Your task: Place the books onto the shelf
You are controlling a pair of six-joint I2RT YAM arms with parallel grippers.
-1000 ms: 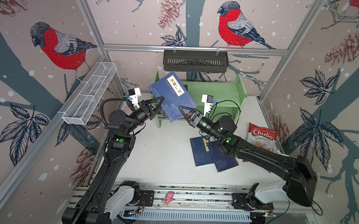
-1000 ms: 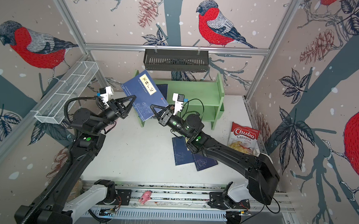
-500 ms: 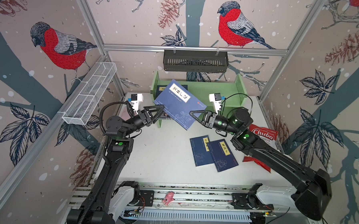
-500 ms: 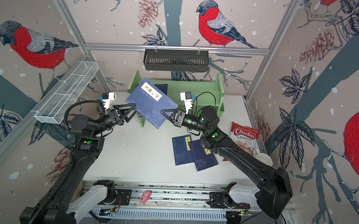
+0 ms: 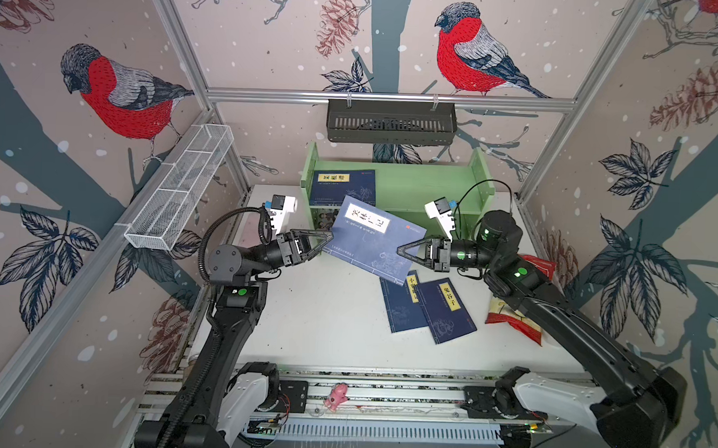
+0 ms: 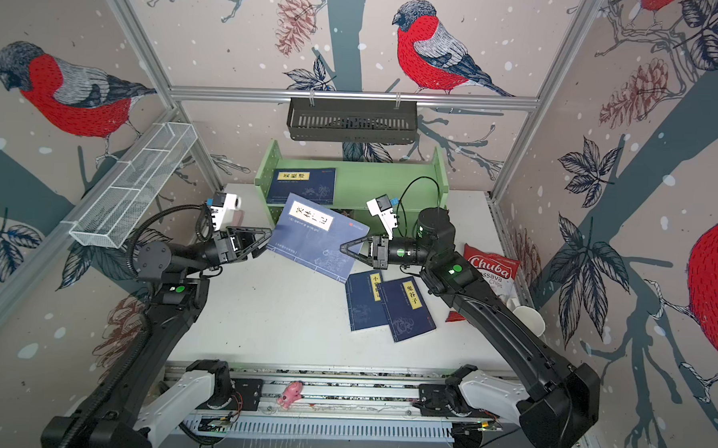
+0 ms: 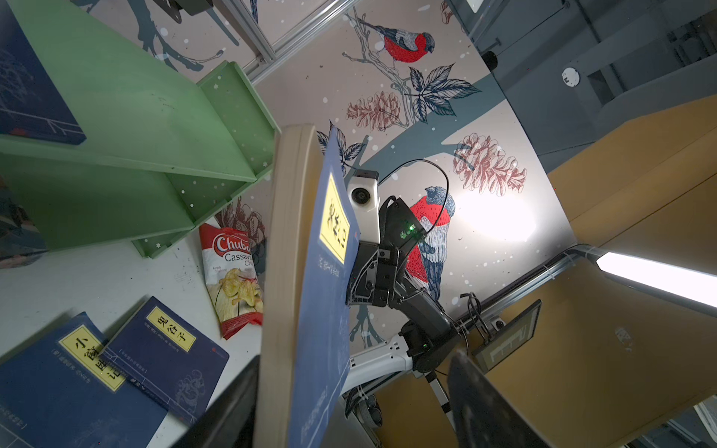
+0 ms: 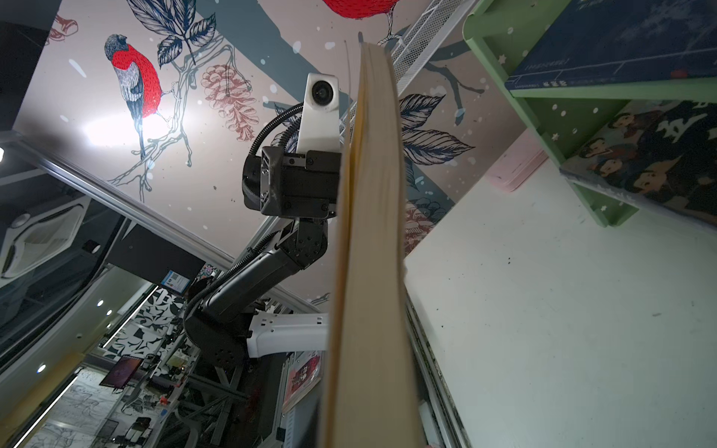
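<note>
Blue book (image 5: 369, 238): the right gripper (image 5: 404, 250) is clamped shut on one edge of it, and the left gripper (image 5: 325, 242) is spread open around the opposite edge. Both are just in front of the shelf (image 5: 434, 186). Held by a single edge pinch, the book could swivel or slip and catch the shelf's front.

the raised book (image 5: 373, 238) hides most of the cartoon book (image 5: 326, 221) on the shelf's (image 5: 429, 186) lower tier; the right arm (image 6: 490, 318) half-covers the chips bag (image 6: 490, 266).

Blue book (image 5: 373, 238) tilted in air, right gripper (image 5: 400, 250) pinching one edge, left gripper (image 5: 326, 241) spread at opposite edge, green shelf (image 5: 428, 182) behind.
</note>
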